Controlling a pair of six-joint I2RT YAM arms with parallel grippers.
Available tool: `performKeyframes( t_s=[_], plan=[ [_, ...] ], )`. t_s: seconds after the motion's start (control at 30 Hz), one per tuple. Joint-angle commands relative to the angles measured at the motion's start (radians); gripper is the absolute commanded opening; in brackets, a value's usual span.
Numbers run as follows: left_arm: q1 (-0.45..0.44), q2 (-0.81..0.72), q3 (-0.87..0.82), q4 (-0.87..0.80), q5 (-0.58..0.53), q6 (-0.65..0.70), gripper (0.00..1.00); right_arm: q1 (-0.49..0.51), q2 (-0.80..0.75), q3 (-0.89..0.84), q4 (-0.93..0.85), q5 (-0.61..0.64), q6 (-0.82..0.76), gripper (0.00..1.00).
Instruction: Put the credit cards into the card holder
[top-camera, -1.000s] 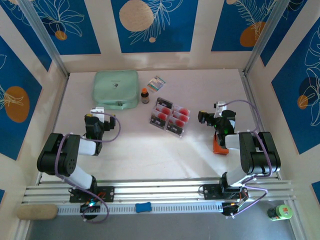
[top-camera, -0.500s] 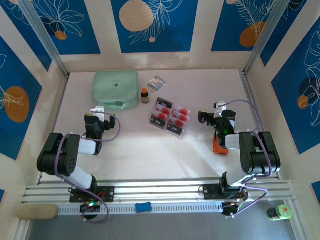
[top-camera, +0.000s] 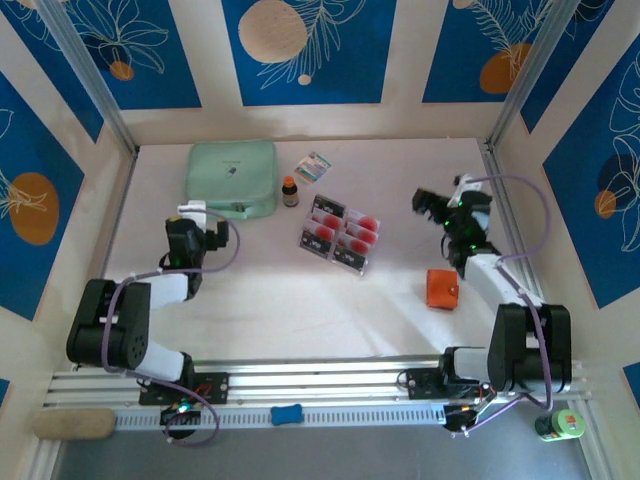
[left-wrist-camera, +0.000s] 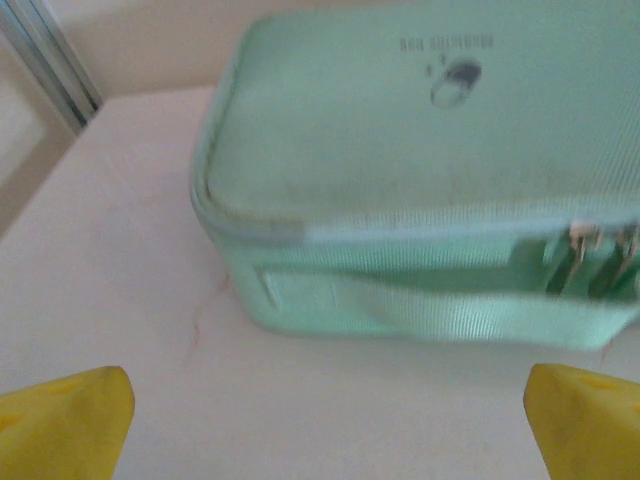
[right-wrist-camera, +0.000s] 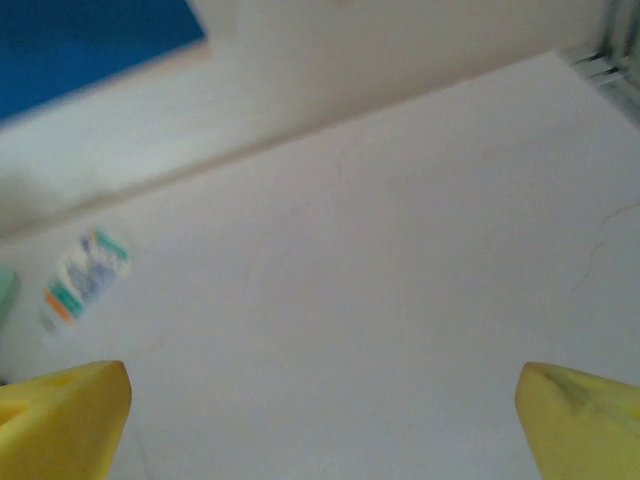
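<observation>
The credit cards (top-camera: 340, 233) lie flat in a tight block at the middle of the desk (top-camera: 280, 300), set in two side-by-side columns, the whole block skewed a little so its far end leans right. Each card's long side runs roughly across the desk. Some are pale and see-through, each marked with a red round spot; the others are black. The card holder (top-camera: 442, 288), a small orange wallet, rests flat and apparently folded shut well to the right of the cards and nearer the arms; its long axis is hard to judge from above. The right tool (top-camera: 440, 195) hangs beyond the holder with its jaws spread wide and nothing between them, its yellow fingertips (right-wrist-camera: 65, 415) framing bare desk and a patterned packet (right-wrist-camera: 82, 280). The left tool (top-camera: 200, 213), jaws likewise wide apart and empty, faces the near side of a mint-green zip pouch (left-wrist-camera: 420, 170) at the far left, without touching it. A small dark bottle (top-camera: 290, 191) stands between the pouch and the packet.
</observation>
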Motion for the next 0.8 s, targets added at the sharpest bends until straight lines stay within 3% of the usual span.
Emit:
performKeyframes(
  t_s=[0.0,0.17,0.3,0.43,0.57,0.77],
  plan=[
    [0.001,-0.084,0.039,-0.136,-0.03,-0.028,1.0,-0.063,-0.039,0.068,-0.275,-0.152,0.227,0.99],
    [-0.013,-0.217,0.174,-0.442,0.011,-0.173,1.0,0.023,-0.126,0.097,-0.353,-0.333,0.165,0.99],
    [-0.087,-0.285,0.248,-0.654,0.028,-0.255,1.0,0.199,-0.164,0.131,-0.528,-0.286,0.091,1.0],
    [-0.22,-0.305,0.256,-0.799,-0.046,-0.32,1.0,0.422,-0.164,0.093,-0.599,-0.239,0.119,0.98],
    [-0.354,-0.251,0.25,-0.846,-0.106,-0.371,1.0,0.613,-0.099,0.026,-0.553,-0.19,0.19,0.96],
    [-0.449,-0.046,0.343,-0.904,-0.174,-0.359,1.0,0.762,0.067,0.013,-0.485,-0.124,0.257,0.92]
  ],
)
